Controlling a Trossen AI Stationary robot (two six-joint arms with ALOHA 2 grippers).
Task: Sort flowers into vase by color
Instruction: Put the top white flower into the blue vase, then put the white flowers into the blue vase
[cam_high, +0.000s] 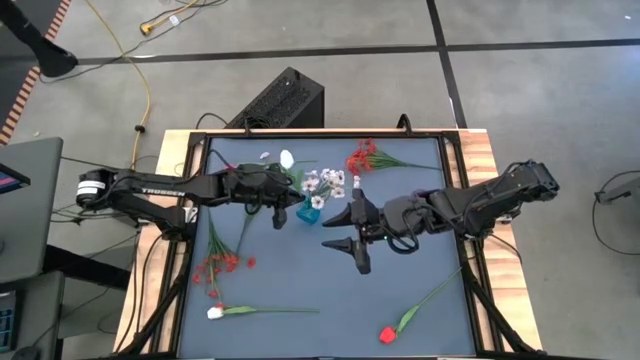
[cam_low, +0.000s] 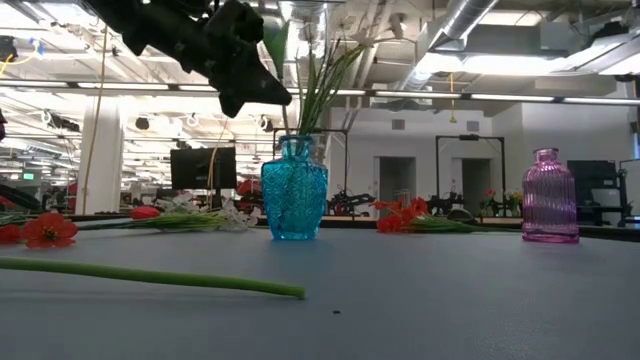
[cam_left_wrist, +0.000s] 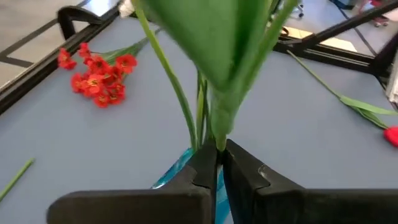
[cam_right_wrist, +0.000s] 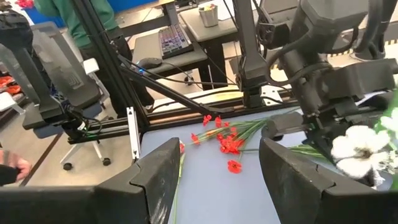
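Left end effector (cam_left_wrist: 219, 163) pinches green stem (cam_left_wrist: 219, 118) over blue vase (cam_low: 294, 190); right end effector (cam_high: 354, 229) spread; red sprays (cam_high: 222, 263) on grey-blue bench (cam_high: 300, 280).

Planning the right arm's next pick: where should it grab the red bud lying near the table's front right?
Probably mid-stem, from straight above, fingers across it. The red bud lies flat, its stem thin and leafy near the bud, nothing beside it. The right pincer is open.

white sprays (cam_high: 323, 183) upright in blue vase (cam_high: 309, 210) | red spray (cam_high: 364, 157) behind | red bud (cam_high: 387, 334), white bud (cam_high: 215, 313) lying front
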